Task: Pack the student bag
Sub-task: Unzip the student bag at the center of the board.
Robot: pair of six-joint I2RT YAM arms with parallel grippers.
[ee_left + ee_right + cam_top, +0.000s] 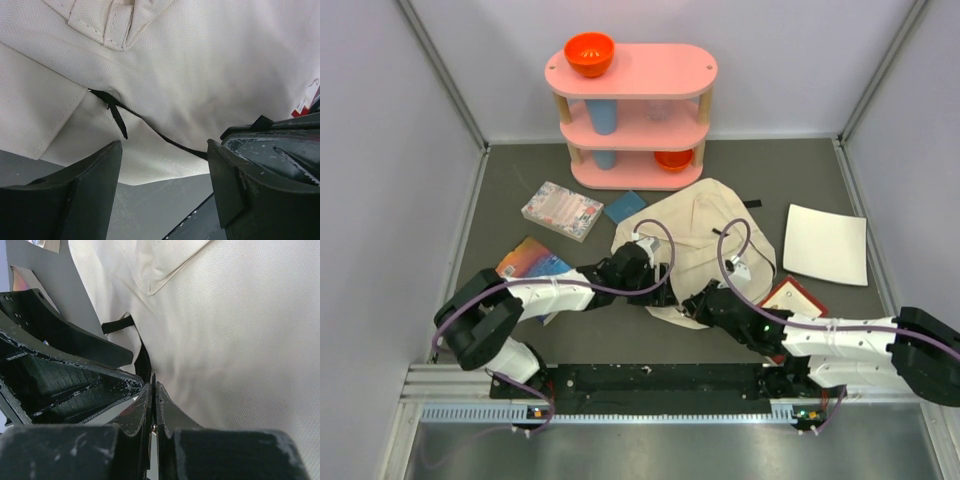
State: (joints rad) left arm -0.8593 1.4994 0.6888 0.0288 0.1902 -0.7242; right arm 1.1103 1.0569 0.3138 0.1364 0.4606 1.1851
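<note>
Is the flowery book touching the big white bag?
Apart. The top view shows the flowery book lying left of the bag, with a blue square and a strip of bare table between them.

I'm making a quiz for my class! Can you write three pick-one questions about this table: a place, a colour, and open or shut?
1. Where is the white sheet? A right of the student bag B on top of it C under it
2. What colour is the shelf? A blue B pink C green
3. The left end effector is: A shut B open C gripping a spoon
Answers: A, it lies flat, off to the bag's right; B, every tier is pink; B, its jaws stand apart, empty.
</note>
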